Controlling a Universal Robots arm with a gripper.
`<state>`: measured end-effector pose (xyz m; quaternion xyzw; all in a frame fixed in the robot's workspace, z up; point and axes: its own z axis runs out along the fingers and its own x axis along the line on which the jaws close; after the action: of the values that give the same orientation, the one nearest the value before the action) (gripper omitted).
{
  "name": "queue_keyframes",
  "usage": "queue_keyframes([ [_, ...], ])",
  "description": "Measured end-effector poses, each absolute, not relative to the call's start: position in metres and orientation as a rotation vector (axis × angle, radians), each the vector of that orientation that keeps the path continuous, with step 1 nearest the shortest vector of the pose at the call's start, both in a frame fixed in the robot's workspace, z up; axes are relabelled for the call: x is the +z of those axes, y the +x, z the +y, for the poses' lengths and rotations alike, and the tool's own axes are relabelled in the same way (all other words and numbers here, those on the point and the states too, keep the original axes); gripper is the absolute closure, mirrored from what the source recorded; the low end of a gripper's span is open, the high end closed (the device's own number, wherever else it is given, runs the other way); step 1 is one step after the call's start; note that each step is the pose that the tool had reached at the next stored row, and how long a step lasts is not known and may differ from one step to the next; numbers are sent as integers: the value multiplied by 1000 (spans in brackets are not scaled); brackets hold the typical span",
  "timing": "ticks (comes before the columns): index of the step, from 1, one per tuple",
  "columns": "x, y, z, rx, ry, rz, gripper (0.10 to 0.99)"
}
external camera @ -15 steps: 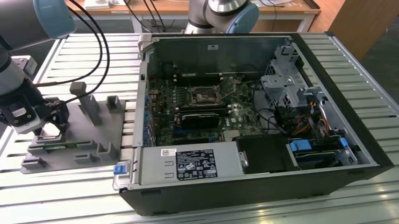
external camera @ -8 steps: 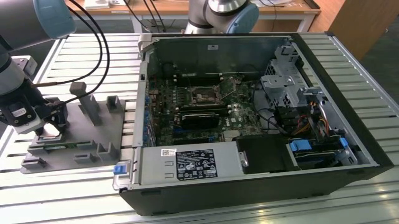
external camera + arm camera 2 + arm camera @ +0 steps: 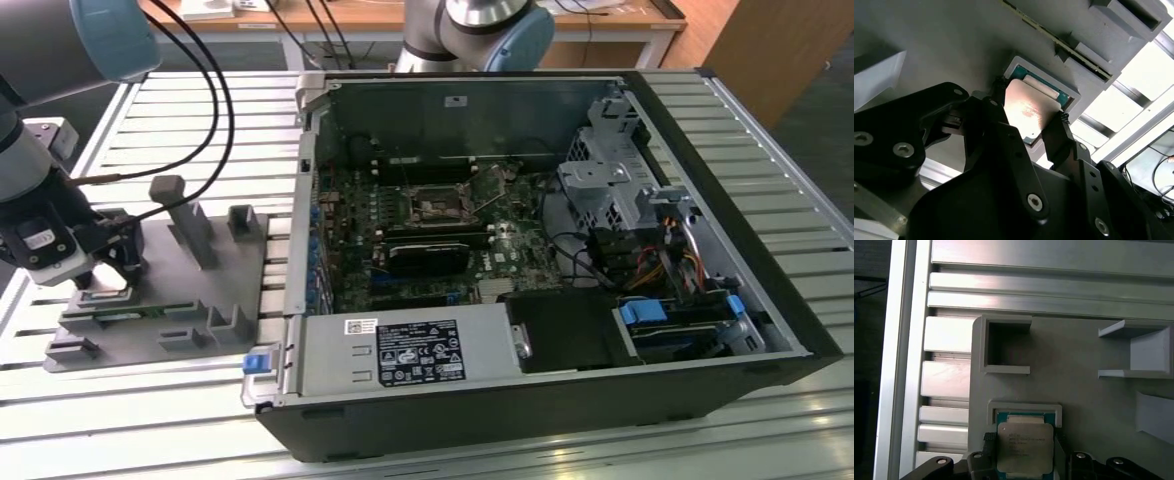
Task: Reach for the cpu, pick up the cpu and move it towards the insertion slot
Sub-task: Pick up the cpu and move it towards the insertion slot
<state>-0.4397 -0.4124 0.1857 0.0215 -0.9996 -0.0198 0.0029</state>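
A: Exterior view first. Where's the arm?
B: The pincer [image 3: 110, 272] is down on the grey fixture plate [image 3: 274, 275], at the exterior view's left, on the slatted bench [image 3: 160, 410]. The insertion slot [image 3: 437, 207] sits on the board inside the open computer case [image 3: 534, 425], well apart from it.
A: Second wrist view?
B: The cpu [image 3: 1031, 107] lies in a raised pocket [image 3: 1074, 97] on the plate. The fingers [image 3: 1068, 142] sit on two opposite edges, and both look to be in contact. I read the pincer as closed on the chip.
A: Lifted?
B: Not yet. No gap visible underneath.
A: First wrist view agrees?
B: Yes. The cpu [image 3: 1025, 447] is metal top up, framed by the pocket rim, with a finger tight against either side.
A: Which step?
B: By my reading the reach is done, the grasp is made, and pick-up is in hand. The carry hasn't begun.
A: What does the next move need?
B: My judgement: a straight pull out of the pocket with no tilt, since the walls are close all round. It also needs clearance over the case wall. It's a thin edge grip, so slip is the risk.
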Motion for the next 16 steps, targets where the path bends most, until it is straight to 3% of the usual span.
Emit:
queue_keyframes([
  [16, 194, -440, -412, -68, 67, -3134, 545],
])
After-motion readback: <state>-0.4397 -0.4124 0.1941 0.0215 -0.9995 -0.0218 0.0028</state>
